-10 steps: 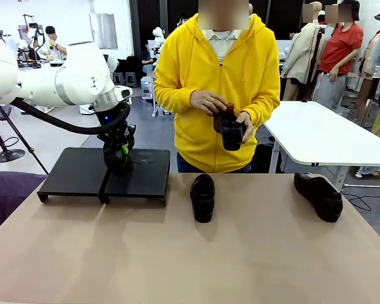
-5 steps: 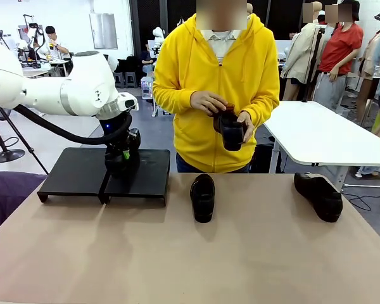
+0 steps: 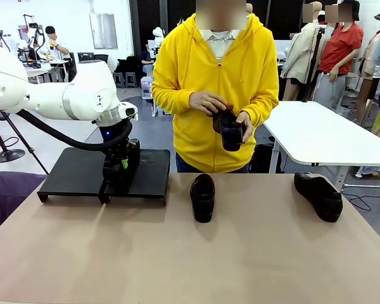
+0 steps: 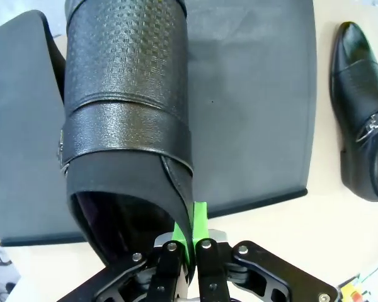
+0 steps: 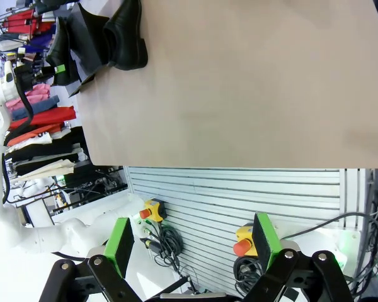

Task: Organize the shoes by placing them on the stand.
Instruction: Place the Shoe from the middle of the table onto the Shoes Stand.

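Loafer [image 4: 126, 94], glossy black leather slip-on, pinched at heel rim by left gripper [image 4: 189, 242], over right panel of low black sloped stand [image 4: 252, 94]; long axis straight ahead of fingers, toe leading. Right gripper [image 5: 192, 242] spread wide, well apart.

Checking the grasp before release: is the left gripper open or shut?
Shut on the shoe: in the left wrist view the left gripper pinches its heel rim between green pads, over the stand.
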Motion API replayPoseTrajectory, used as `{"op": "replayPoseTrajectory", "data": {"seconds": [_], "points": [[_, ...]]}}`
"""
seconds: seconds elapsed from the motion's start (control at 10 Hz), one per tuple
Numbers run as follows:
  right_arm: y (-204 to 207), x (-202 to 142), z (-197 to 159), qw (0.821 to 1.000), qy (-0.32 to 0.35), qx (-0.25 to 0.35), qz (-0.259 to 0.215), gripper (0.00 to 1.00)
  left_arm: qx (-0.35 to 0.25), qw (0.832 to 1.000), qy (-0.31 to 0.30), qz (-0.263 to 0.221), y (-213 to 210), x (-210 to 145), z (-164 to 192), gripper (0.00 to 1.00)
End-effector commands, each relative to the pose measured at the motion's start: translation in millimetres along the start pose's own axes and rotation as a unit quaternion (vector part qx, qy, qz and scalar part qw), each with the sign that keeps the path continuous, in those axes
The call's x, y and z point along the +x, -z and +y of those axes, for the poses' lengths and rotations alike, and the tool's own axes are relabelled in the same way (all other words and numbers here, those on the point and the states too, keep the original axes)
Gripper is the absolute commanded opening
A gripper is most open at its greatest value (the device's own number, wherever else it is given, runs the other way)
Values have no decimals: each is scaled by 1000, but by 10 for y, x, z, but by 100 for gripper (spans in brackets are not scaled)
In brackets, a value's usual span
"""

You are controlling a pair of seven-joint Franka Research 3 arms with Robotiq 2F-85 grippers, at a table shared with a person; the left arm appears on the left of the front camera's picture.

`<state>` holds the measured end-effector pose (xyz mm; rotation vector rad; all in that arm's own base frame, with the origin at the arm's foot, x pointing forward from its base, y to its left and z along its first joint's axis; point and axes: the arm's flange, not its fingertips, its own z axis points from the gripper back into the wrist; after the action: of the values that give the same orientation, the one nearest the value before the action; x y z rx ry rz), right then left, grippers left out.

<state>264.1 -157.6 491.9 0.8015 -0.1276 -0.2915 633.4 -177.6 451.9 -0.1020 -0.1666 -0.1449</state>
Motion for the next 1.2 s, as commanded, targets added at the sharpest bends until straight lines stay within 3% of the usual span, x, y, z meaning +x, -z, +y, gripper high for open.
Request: {"op": "replayPoseTrajectory", "data": {"seconds": [0.0, 0.1, 0.2, 0.8, 1.1], "points": [[-31, -11, -14, 1000, -8, -8, 3, 100, -16, 1000, -7, 13, -75, 119, -24, 0], [-31, -11, -14, 1000, -8, -8, 3, 100, -19, 1000, -11, 16, -78, 129, -20, 57], [-31, -11, -14, 1000, -8, -8, 3, 100, -31, 999, -16, 17, -93, 140, -14, 100], [-31, -11, -14, 1000, -8, -8, 3, 100, -69, 997, -12, 13, -271, 114, 45, 100], [-31, -11, -14, 1000, -8, -8, 3, 100, -67, 993, -5, 100, -660, -121, 252, 100]]}}
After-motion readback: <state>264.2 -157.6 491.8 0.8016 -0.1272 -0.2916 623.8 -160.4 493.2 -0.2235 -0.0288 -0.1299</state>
